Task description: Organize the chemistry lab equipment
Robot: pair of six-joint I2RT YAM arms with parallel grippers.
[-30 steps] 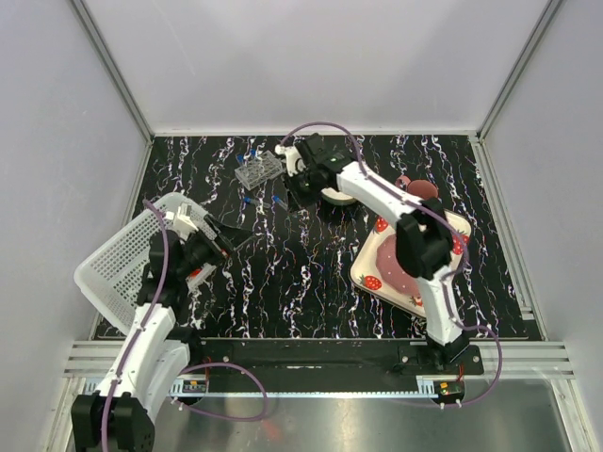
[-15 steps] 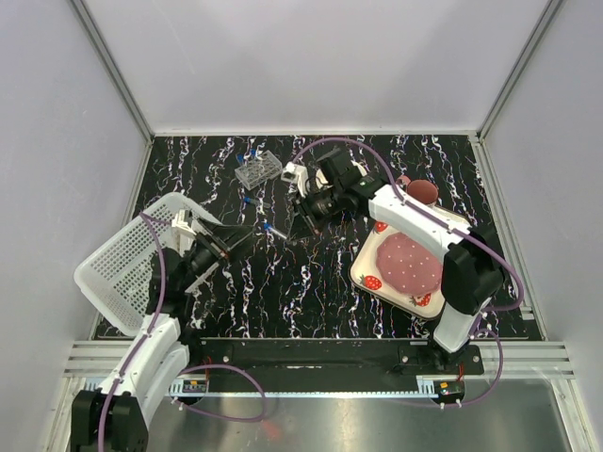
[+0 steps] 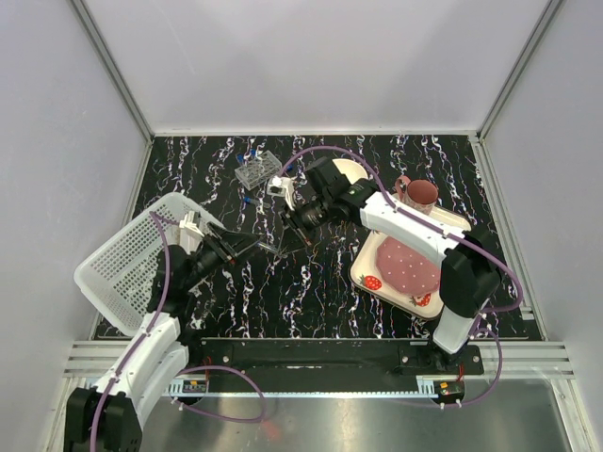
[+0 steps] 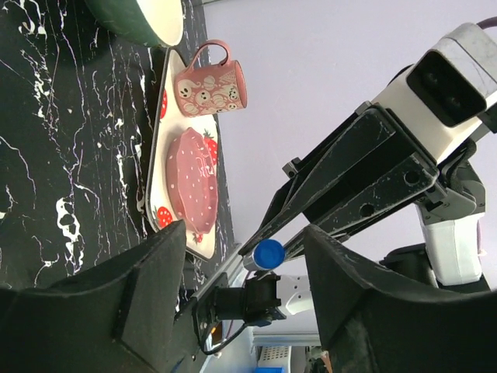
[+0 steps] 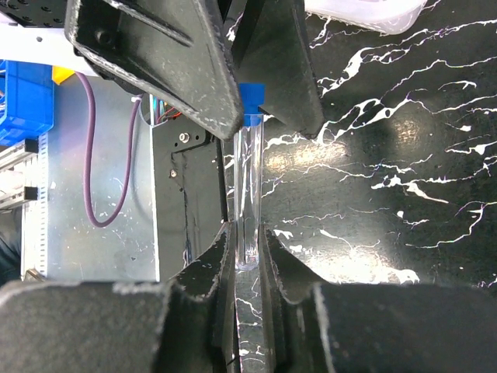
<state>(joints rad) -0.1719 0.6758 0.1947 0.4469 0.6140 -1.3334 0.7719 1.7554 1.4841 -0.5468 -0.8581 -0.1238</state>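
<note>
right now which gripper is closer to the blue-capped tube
Right. The right gripper is shut on the blue-capped tube, pinching its clear end. The left gripper is at the tube's other end, open, with a finger on either side of the blue cap.

overhead, close wrist views, sharing tube (image 4: 269,253)
</note>
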